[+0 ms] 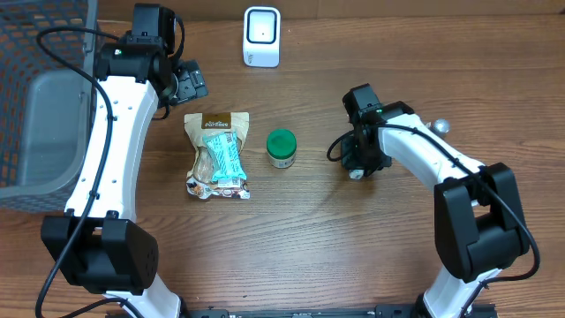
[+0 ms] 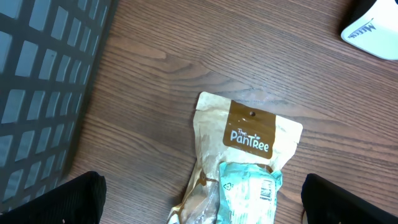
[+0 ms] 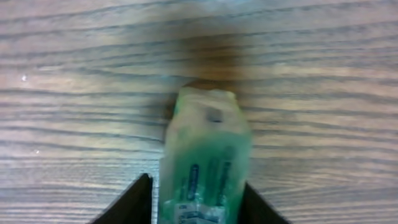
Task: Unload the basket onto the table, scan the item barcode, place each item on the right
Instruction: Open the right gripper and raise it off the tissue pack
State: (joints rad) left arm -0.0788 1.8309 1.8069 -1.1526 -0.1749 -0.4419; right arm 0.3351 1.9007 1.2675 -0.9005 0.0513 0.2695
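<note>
**Right fingers flank a green packet low on the worktop**

The right fingers (image 1: 357, 166) point down at the worktop (image 1: 353, 256), right of centre. In the right wrist view a green, partly clear packet (image 3: 205, 162) stands between them and fills nearly the whole gap, its far end at or just above the wood. The view is blurred, so I cannot tell whether the fingers press on the packet or only sit close on either side of it.

The left fingers (image 1: 190, 81) are spread wide and hold nothing. They hang at the back left, beside the basket (image 1: 35, 106), high up by the back left corner of a tan pouch (image 1: 217, 156) that lies flat on the worktop. A jar (image 1: 282, 148) with a green lid stands just right of the pouch, between it and the right fingers.

The white scanner (image 1: 262, 37) sits at the back edge, well apart from the packet.
</note>
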